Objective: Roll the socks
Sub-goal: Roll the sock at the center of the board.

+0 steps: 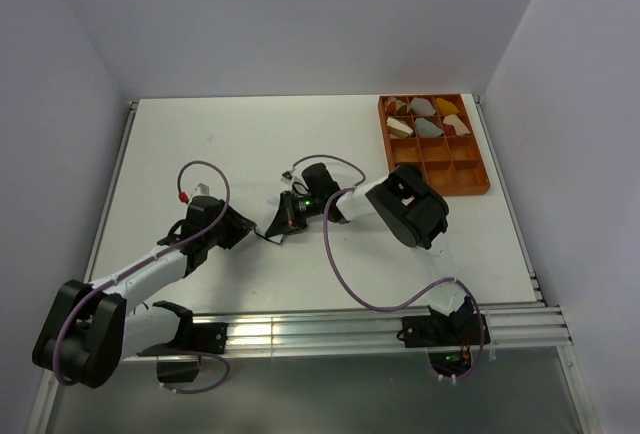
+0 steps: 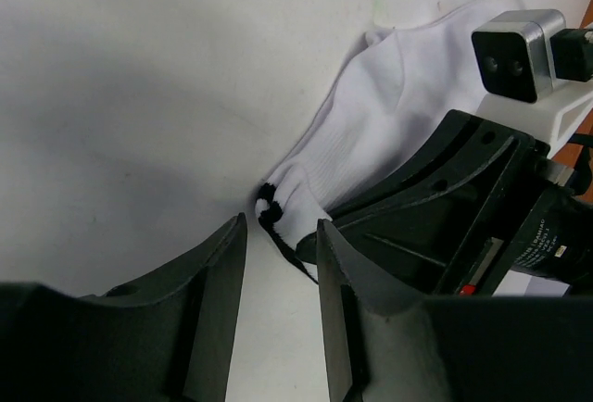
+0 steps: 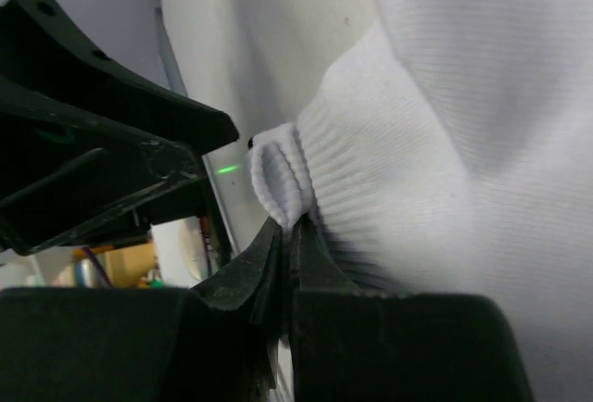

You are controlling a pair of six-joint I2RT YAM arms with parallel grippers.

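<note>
A white sock [image 2: 389, 115] lies flat on the white table, its cuff with black stripes [image 2: 271, 206] nearest the left wrist camera. My right gripper [image 3: 292, 228] is shut on a bunched fold of that ribbed cuff [image 3: 278, 175], and the sock body [image 3: 445, 124] spreads away to the right. My left gripper [image 2: 281, 226] stands part open at the cuff, with the black-striped edge between its fingers [image 2: 218, 272]. In the top view the two grippers meet near mid-table, left [image 1: 255, 232] and right [image 1: 283, 220]. No black sock is in view.
An orange compartment tray [image 1: 470, 179] with several rolled bundles stands at the back right. A metal rail [image 1: 330, 326] runs along the near table edge. Cables loop over the table beside both arms.
</note>
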